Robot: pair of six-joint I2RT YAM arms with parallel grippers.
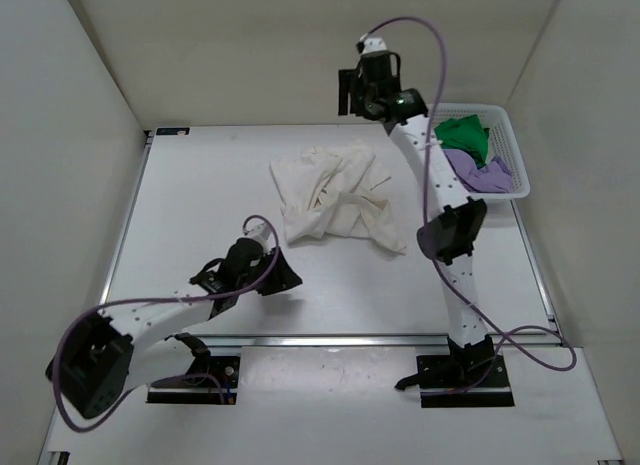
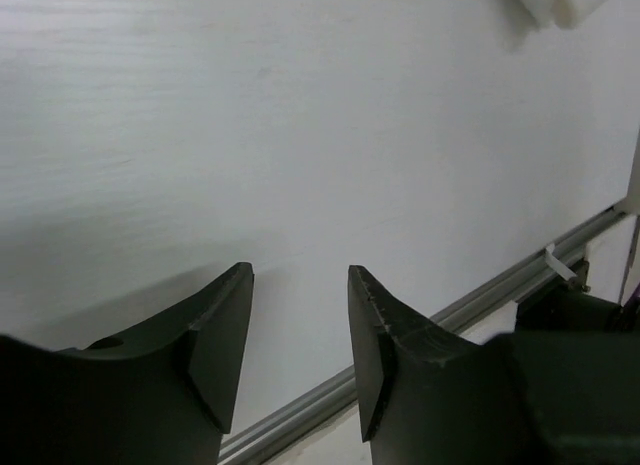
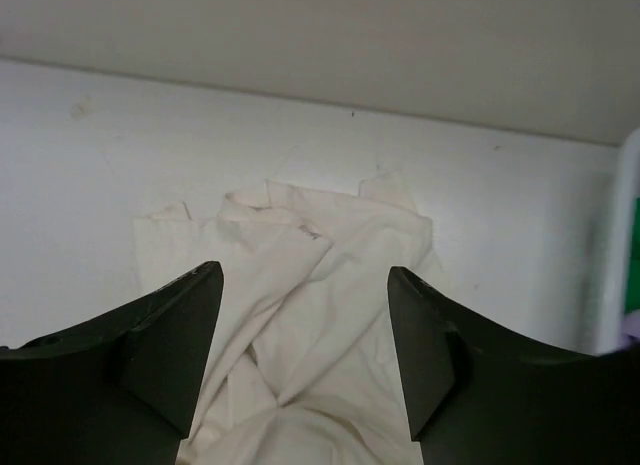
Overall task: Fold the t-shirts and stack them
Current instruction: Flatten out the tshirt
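STEP: spread crumpled cream-white cloth t-shirt (image 1: 335, 195) flat | right gripper (image 3: 303, 315): fingers apart, empty | left gripper (image 2: 300, 305): fingers apart, empty | YOU: pinch one hem layer, not bunched folds

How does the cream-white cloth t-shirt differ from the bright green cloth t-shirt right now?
The cream-white t-shirt lies spread and crumpled on the white table; the bright green t-shirt sits bunched in the white plastic lattice basket. The cream one shows far more area than the green one. Both are unfolded.
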